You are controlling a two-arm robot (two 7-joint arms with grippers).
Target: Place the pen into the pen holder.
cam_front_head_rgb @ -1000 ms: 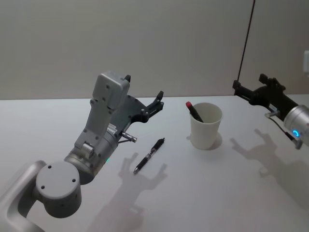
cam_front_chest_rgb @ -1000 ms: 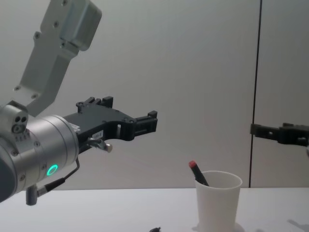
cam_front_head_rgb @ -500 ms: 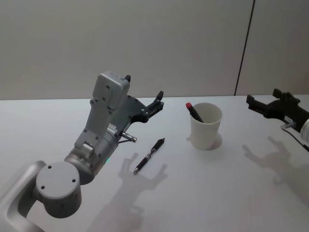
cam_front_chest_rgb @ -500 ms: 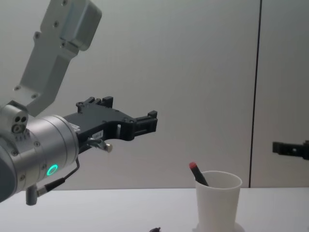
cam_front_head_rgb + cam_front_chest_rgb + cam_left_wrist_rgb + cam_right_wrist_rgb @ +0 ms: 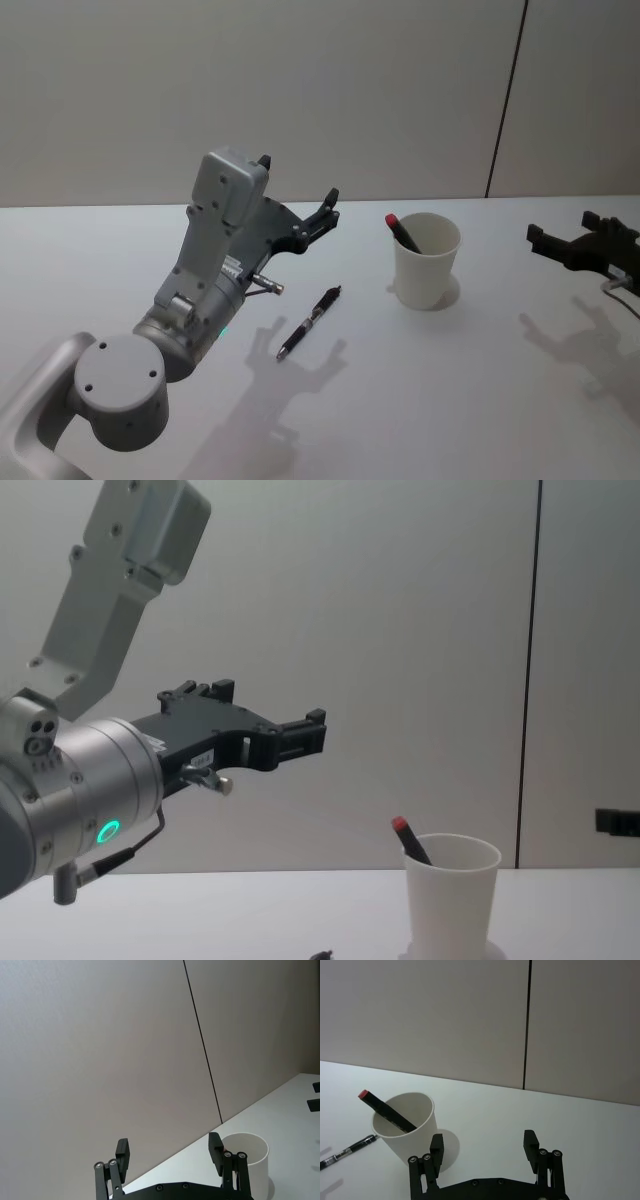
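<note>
1. The pen (image 5: 310, 323) lay flat on the table (image 5: 450, 400), not yet gripped, near the pen holder (image 5: 427, 265) on its left side and apart from it. Its long axis ran diagonally: the near end pointed toward my left side and the far end angled toward the cup
2. The pen holder stood upright and already held a red-capped marker (image 5: 403, 231) that leaned against its rim
3. My left gripper (image 5: 297, 180) hung well above the table, just beyond the pen's far end, with its fingers spread wide and holding nothing. It was the nearer of the two
4. My right gripper (image 5: 562, 238) was at the table's right edge, also wide open and empty. It was well apart from the pen, with the cup standing between them
5. I judged the pickup to belong to the left arm: it would need to descend and set its fingers across the diagonal axis, not along it
</note>
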